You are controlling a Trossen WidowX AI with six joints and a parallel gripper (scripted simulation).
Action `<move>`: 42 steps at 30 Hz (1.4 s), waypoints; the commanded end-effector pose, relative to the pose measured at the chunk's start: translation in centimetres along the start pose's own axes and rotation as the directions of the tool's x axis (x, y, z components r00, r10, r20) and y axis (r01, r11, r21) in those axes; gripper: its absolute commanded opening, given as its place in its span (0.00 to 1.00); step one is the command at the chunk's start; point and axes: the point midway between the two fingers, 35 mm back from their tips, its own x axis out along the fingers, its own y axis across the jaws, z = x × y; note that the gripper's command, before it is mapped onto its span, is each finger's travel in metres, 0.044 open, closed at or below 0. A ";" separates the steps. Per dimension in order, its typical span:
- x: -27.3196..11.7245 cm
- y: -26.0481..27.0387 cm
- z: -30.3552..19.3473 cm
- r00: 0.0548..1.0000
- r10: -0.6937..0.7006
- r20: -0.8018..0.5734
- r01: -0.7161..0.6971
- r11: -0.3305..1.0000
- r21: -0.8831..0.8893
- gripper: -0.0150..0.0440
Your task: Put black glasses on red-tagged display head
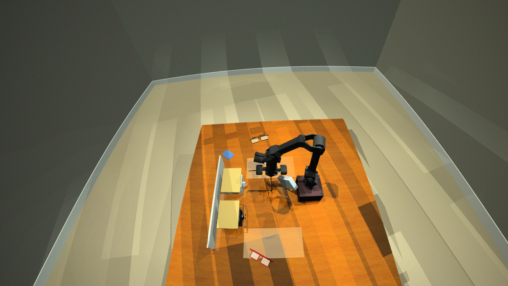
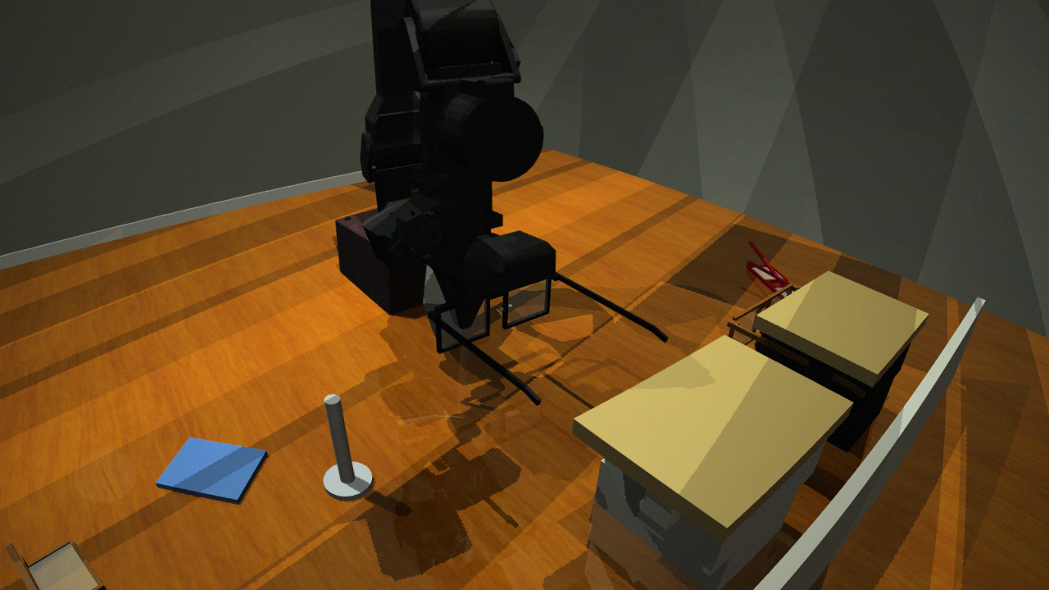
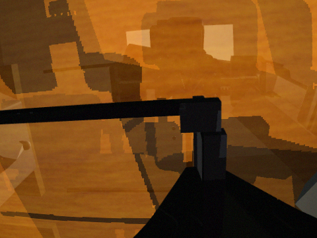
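Black glasses (image 1: pixel 259 190) (image 2: pixel 498 368) (image 3: pixel 99 112) are hanging mid-table, thin square rims pinched in the narrowed claw (image 1: pixel 270 174) (image 2: pixel 465 323) (image 3: pixel 201 177). Carrying step seems underway; next calls for levelling temples towards the flat-topped pale head (image 1: pixel 231 180) (image 2: pixel 715 433), near the table (image 1: pixel 319 227) (image 2: pixel 220 308) (image 3: pixel 99 205) edge. Red tag isn't showing; target unconfirmed.

Pretty dim room around me, walls nearly black in corners. Warm patchy light on tabletop (image 1: pixel 330 220) (image 2: pixel 242 351) (image 3: pixel 82 172), hard shadow bands crossing it. My arm (image 1: pixel 289 143) (image 2: pixel 454 147) mostly lost in black. Jagged shadow edges up close.
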 end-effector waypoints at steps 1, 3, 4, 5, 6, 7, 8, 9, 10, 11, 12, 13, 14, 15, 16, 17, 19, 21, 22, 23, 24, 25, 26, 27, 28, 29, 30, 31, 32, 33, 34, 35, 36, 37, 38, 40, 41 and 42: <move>0.3 -0.1 -0.1 1.000 -0.003 -0.007 0.003 1.000 -0.004 0.25; 0.3 -0.1 -0.1 1.000 -0.003 -0.007 0.003 1.000 -0.004 0.25; 0.3 0.0 -0.1 1.000 -0.003 -0.007 0.003 1.000 -0.004 0.25; 0.3 0.1 -0.1 1.000 -0.003 -0.007 0.003 1.000 -0.004 0.25; 0.3 0.2 -0.1 1.000 -0.002 -0.007 0.002 1.000 -0.004 0.25; 0.3 0.4 -0.2 1.000 -0.001 -0.007 0.001 1.000 -0.004 0.25; 0.3 0.5 -0.2 1.000 0.001 -0.007 -0.001 1.000 -0.004 0.25; 0.3 0.6 -0.2 1.000 0.003 -0.007 -0.003 1.000 -0.004 0.25; 0.4 0.8 -0.2 1.000 0.005 -0.007 -0.005 1.000 -0.004 0.25; 0.4 0.9 -0.2 1.000 0.008 -0.007 -0.008 1.000 -0.004 0.25; 0.4 1.0 -0.2 1.000 0.011 -0.007 -0.011 1.000 -0.004 0.25; 0.4 1.2 -0.2 1.000 0.013 -0.007 -0.013 1.000 -0.004 0.25; 0.4 1.3 -0.2 1.000 0.014 -0.007 -0.014 1.000 -0.004 0.25; 0.4 1.4 -0.2 1.000 0.015 -0.007 -0.015 1.000 -0.004 0.25; 0.4 1.5 -0.2 1.000 0.015 -0.007 -0.015 1.000 -0.004 0.25; 0.4 1.6 -0.2 1.000 0.016 -0.007 -0.016 1.000 -0.004 0.25; 0.5 1.8 -0.2 1.000 0.016 -0.007 -0.016 1.000 -0.004 0.25; 0.5 2.1 -0.2 1.000 0.016 -0.007 -0.017 1.000 -0.004 0.25; 0.5 2.2 -0.2 1.000 0.017 -0.007 -0.017 1.000 -0.004 0.25; 0.5 2.3 -0.2 1.000 0.017 -0.007 -0.017 1.000 -0.004 0.25; 0.5 2.5 -0.2 1.000 0.017 -0.007 -0.017 1.000 -0.004 0.25; 0.5 2.6 -0.2 1.000 0.016 -0.007 -0.016 1.000 -0.004 0.25; 0.5 2.7 -0.2 1.000 0.016 -0.007 -0.016 1.000 -0.004 0.25; 0.5 2.8 -0.2 1.000 0.015 -0.007 -0.015 1.000 -0.004 0.25; 0.5 3.0 -0.2 1.000 0.013 -0.007 -0.013 1.000 -0.004 0.25; 0.5 3.1 -0.2 1.000 0.012 -0.007 -0.012 1.000 -0.004 0.25; 0.5 3.2 -0.2 1.000 0.010 -0.007 -0.010 1.000 -0.004 0.25; 0.5 3.4 -0.2 1.000 0.009 -0.007 -0.009 1.000 -0.004 0.25; 0.5 3.6 -0.2 1.000 0.007 -0.007 -0.007 1.000 -0.004 0.25; 0.5 3.7 -0.2 1.000 0.006 -0.007 -0.006 1.000 -0.004 0.25; 0.5 3.9 -0.2 1.000 0.006 -0.007 -0.006 1.000 -0.004 0.25; 0.5 4.0 -0.2 1.000 0.006 -0.007 -0.006 1.000 -0.004 0.25; 0.5 4.1 -0.2 1.000 0.005 -0.007 -0.005 1.000 -0.004 0.25; 0.5 4.3 -0.2 1.000 0.005 -0.007 -0.005 1.000 -0.004 0.25; 0.6 4.4 -0.2 1.000 0.005 -0.007 -0.005 1.000 -0.004 0.25; 0.6 4.7 -0.2 1.000 0.006 -0.007 -0.006 1.000 -0.004 0.25; 0.6 4.9 -0.2 1.000 0.006 -0.007 -0.006 1.000 -0.004 0.25; 0.6 5.0 -0.2 1.000 0.006 -0.007 -0.006 1.000 -0.004 0.25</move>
